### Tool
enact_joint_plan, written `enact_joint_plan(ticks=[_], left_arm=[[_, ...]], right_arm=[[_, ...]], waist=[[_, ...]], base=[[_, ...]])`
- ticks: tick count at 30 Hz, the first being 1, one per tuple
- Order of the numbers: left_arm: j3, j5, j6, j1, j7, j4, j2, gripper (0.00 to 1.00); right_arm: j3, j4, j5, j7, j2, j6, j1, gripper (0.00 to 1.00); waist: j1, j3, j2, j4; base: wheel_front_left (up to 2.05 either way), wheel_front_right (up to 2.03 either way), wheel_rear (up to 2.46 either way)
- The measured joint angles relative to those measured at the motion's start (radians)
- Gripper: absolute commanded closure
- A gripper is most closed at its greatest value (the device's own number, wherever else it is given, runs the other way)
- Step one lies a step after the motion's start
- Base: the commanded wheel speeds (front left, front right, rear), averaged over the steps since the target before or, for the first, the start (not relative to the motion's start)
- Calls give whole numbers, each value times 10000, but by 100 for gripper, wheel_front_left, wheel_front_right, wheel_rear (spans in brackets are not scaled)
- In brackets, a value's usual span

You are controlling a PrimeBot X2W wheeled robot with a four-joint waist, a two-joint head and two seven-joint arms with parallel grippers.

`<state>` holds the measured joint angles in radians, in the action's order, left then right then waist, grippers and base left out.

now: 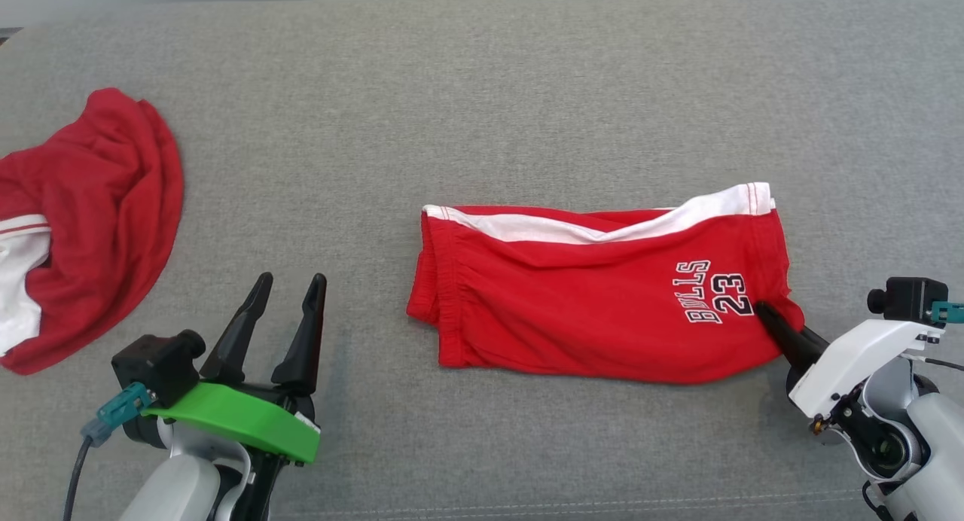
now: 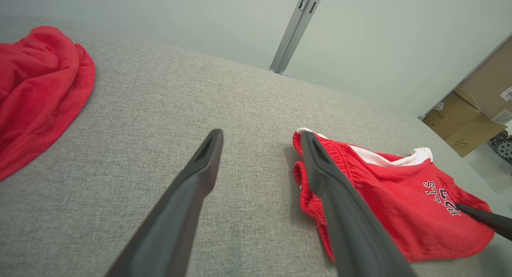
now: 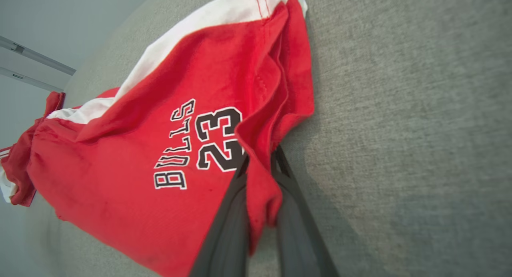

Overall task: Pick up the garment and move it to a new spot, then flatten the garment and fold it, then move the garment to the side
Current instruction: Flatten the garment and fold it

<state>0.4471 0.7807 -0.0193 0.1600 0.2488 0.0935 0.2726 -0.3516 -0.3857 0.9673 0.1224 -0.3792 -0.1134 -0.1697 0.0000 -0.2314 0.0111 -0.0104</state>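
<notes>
Pinch of right tool (image 1: 762,309) on shorts (image 1: 587,303)

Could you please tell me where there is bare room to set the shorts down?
Bare grey surface spans the far side and the gap between the crumpled red garment and the shorts, beyond the left gripper. Crowded: the shorts' corner, pinched by the right gripper.

The red shorts (image 1: 572,318) carry black lettering (image 1: 712,291) edged in white near one leg hem: "BULLS", with the number "23" beside it, lying sideways in the head view. A white label (image 2: 506,93) on the cardboard boxes (image 2: 476,109) is too small to read.
</notes>
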Motion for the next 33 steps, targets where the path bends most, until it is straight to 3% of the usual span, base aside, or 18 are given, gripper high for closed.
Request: enact_joint_plan(ticks=[1,2,4,5,17,28,33], left_arm=[[12,-42,0,-1,0,-2,13,0],[27,-46,0,-1,0,0,19,0],[92,-125,0,-1,0,0,25,0],[144,-132,0,-1,0,0,25,0],[330,-201,0,-5,-6,-96,29,0],[387,-217,-33,-10,-102,-383,27,0],[399,-301,-75,-9,-105,-420,27,0]], right_arm=[[-52,21,-96,-23,-29,0,1,100],[-73,29,-215,-136,-40,8,3,67],[-56,50,-360,-267,-56,102,17,53],[-44,81,-376,-328,-82,104,72,0],[364,263,-495,-811,-234,543,393,0],[249,-219,-520,-558,-276,890,241,0],[242,-410,-502,-424,-173,890,-195,0]], waist=[[0,20,0,111],[0,39,0,208],[0,89,0,374],[0,121,0,432],[0,293,0,270],[0,132,1,-162],[0,13,0,-357]], base=[[0,0,0],[0,0,0],[0,0,0],[0,0,0],[0,0,0],[0,0,0],[0,0,0]])
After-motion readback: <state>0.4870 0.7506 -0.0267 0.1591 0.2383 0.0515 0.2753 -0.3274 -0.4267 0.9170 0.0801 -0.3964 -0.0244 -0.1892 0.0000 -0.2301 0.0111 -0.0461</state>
